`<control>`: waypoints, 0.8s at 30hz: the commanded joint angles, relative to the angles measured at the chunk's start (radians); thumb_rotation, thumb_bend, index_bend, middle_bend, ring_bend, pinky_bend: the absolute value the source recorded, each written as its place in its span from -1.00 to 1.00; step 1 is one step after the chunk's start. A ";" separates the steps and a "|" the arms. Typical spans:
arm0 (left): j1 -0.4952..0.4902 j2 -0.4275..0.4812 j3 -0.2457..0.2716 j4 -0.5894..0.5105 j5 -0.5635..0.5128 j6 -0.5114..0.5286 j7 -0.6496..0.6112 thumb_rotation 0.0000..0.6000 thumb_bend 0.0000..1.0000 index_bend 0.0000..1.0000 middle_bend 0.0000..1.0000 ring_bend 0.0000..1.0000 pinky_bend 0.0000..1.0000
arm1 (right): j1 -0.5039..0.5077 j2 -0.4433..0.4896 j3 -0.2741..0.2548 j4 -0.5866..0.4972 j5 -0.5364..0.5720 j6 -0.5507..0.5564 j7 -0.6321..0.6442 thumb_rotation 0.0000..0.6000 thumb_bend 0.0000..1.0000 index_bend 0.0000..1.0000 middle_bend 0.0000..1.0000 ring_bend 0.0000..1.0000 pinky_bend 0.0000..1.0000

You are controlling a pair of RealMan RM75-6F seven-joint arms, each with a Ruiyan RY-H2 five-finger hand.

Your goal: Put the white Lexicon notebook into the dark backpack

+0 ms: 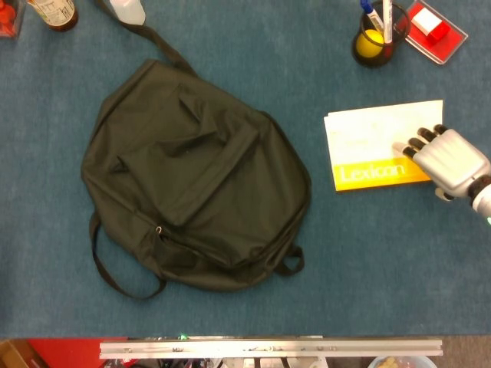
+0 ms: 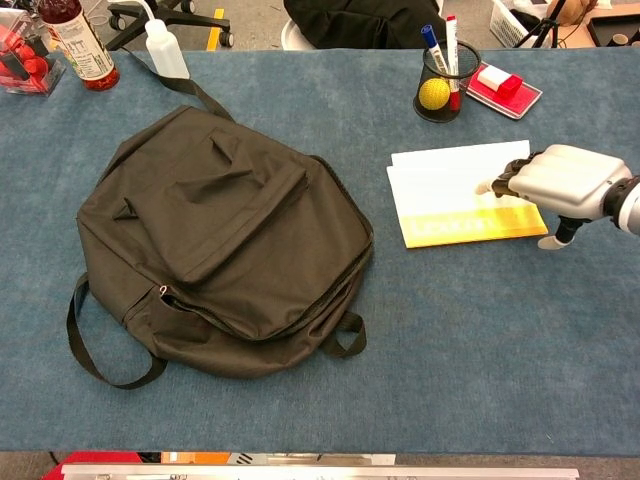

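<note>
The white Lexicon notebook [image 1: 376, 146] [image 2: 455, 195], with a yellow band along its near edge, lies flat on the blue table right of centre. The dark backpack [image 1: 192, 176] [image 2: 220, 235] lies flat at left, its zip partly open at the near side. My right hand [image 1: 449, 161] [image 2: 560, 180] hovers over or rests on the notebook's right end, its fingers stretched leftward over the cover and its thumb hanging off the edge. It holds nothing. The left hand shows in neither view.
A pen cup [image 1: 374, 38] [image 2: 445, 85] with a yellow ball and a red tray [image 1: 435, 29] [image 2: 505, 88] stand behind the notebook. A bottle [image 2: 75, 45] and a squeeze bottle [image 2: 165, 50] stand at the far left. Backpack straps trail toward the near left.
</note>
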 commanded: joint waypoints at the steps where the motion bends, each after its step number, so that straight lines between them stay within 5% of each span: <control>1: 0.000 0.000 0.000 0.001 -0.002 -0.002 -0.001 1.00 -0.46 -0.55 -0.43 -0.47 -0.43 | 0.011 -0.018 0.004 0.014 0.031 -0.010 -0.031 1.00 -0.74 -0.69 -0.48 -0.68 -0.54; 10: -0.002 -0.001 -0.001 0.001 -0.005 -0.007 0.001 1.00 -0.46 -0.55 -0.43 -0.47 -0.43 | 0.036 -0.047 -0.004 0.035 0.117 -0.029 -0.091 1.00 -0.75 -0.76 -0.49 -0.70 -0.56; 24: -0.005 0.004 0.001 -0.001 -0.002 -0.012 -0.008 1.00 -0.46 -0.55 -0.43 -0.47 -0.43 | 0.024 -0.095 -0.031 0.074 0.082 0.053 -0.128 1.00 -0.77 -0.76 -0.48 -0.70 -0.56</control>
